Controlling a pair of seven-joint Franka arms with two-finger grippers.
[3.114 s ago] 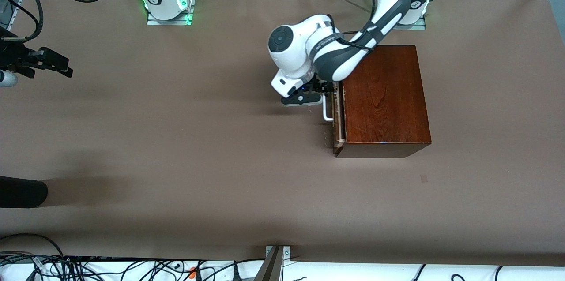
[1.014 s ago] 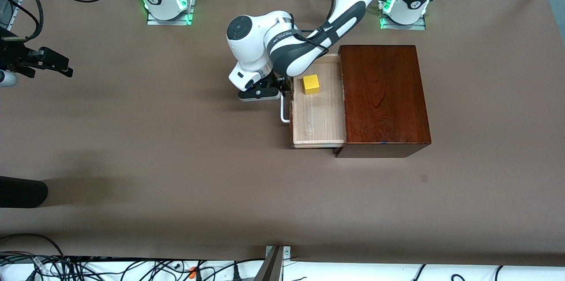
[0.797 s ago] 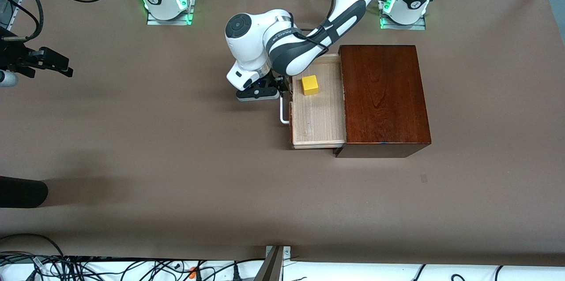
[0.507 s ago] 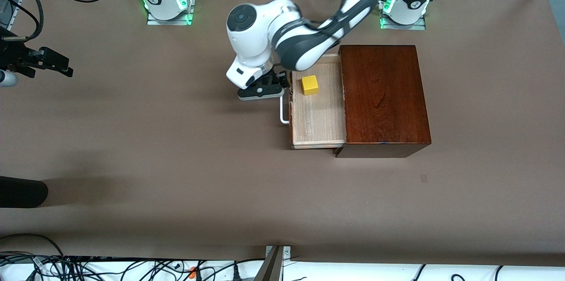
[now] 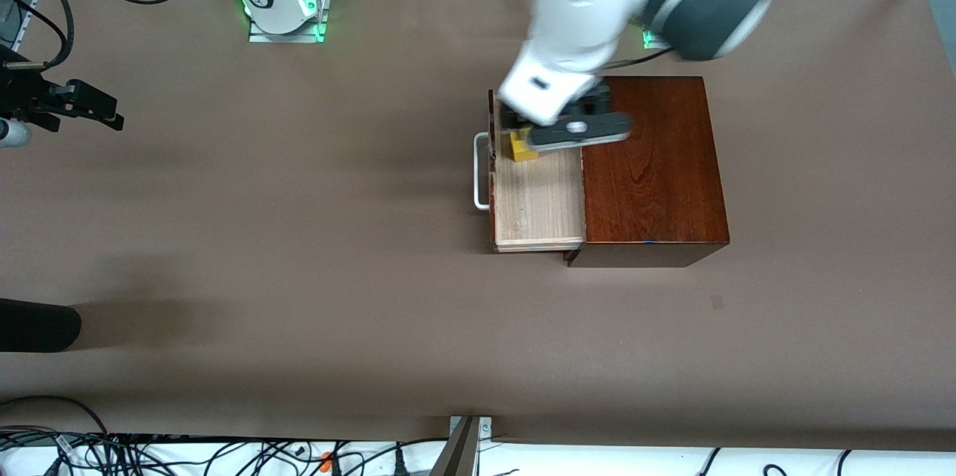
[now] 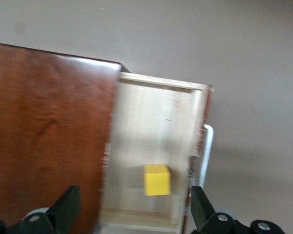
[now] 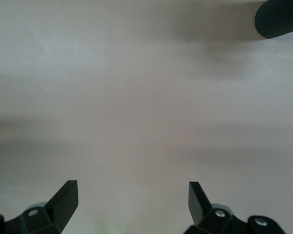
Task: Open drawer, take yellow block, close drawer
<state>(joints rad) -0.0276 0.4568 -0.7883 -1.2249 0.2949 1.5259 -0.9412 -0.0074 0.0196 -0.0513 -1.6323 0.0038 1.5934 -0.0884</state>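
The drawer [image 5: 538, 199] of the dark wooden box [image 5: 653, 170] stands pulled out toward the right arm's end of the table, its white handle [image 5: 478, 170] free. The yellow block [image 5: 520, 152] lies in the drawer, partly hidden under my left gripper [image 5: 571, 128]. That gripper hangs open and empty above the drawer's end farther from the front camera. In the left wrist view the block [image 6: 157, 179] sits on the pale drawer floor [image 6: 151, 122], between and below the spread fingers of the left gripper [image 6: 133, 209]. My right gripper [image 7: 132, 200] is open and empty over bare table, waiting.
The box top [image 6: 49, 131] lies beside the open drawer. A black rounded object [image 5: 37, 323] lies at the table's edge at the right arm's end, and it also shows in the right wrist view [image 7: 281, 19]. Cables run along the table's near edge.
The left gripper pulled the drawer open by its handle, let go, rose and swung over the open drawer above the yellow block. The right arm has not moved.
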